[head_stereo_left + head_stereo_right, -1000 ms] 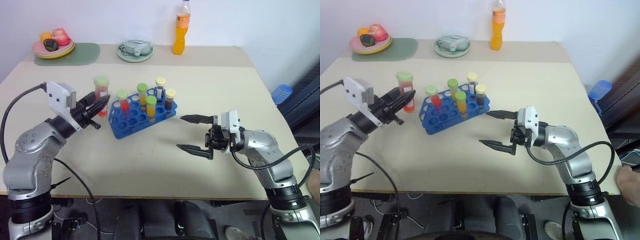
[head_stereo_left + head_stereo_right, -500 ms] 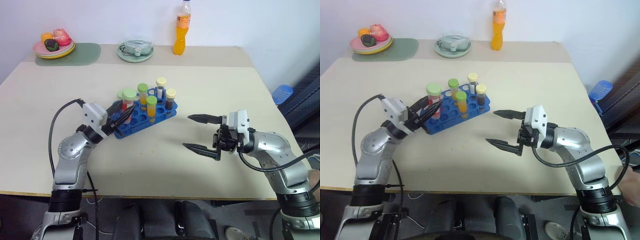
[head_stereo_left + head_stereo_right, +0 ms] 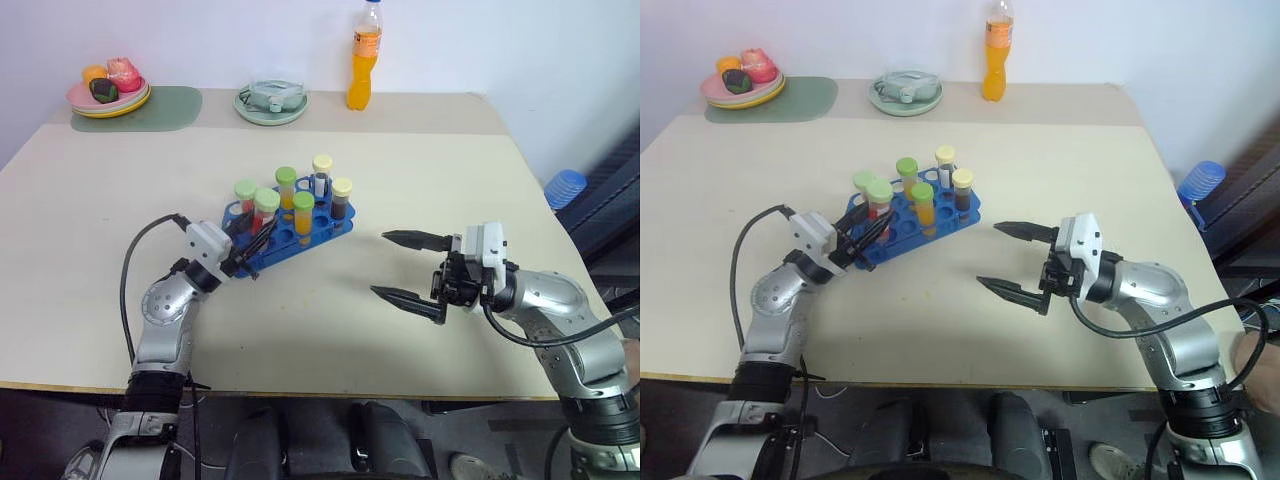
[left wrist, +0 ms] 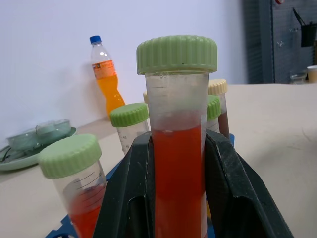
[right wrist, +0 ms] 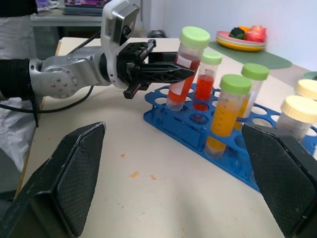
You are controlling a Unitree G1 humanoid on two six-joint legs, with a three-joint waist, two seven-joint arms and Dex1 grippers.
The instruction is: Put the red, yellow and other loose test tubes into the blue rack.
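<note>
A test-tube rack (image 3: 300, 232) sits on the table (image 3: 420, 170), with five tubes standing in it. Left of the rack, the left gripper (image 3: 247, 243) holds a sixth tube (image 3: 264, 212) at its near-left corner. Right of the rack, well apart, hangs the right gripper (image 3: 408, 268). Behind the rack stand a bottle (image 3: 363, 55), a dish (image 3: 269, 101) and, further left, a plate of food (image 3: 108, 88).

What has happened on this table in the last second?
The left gripper, shut on the red tube, carried it from beside the blue rack down over the rack's near-left holes. The right gripper stayed open and idle; the racked tubes, bottle and plates kept still.
</note>
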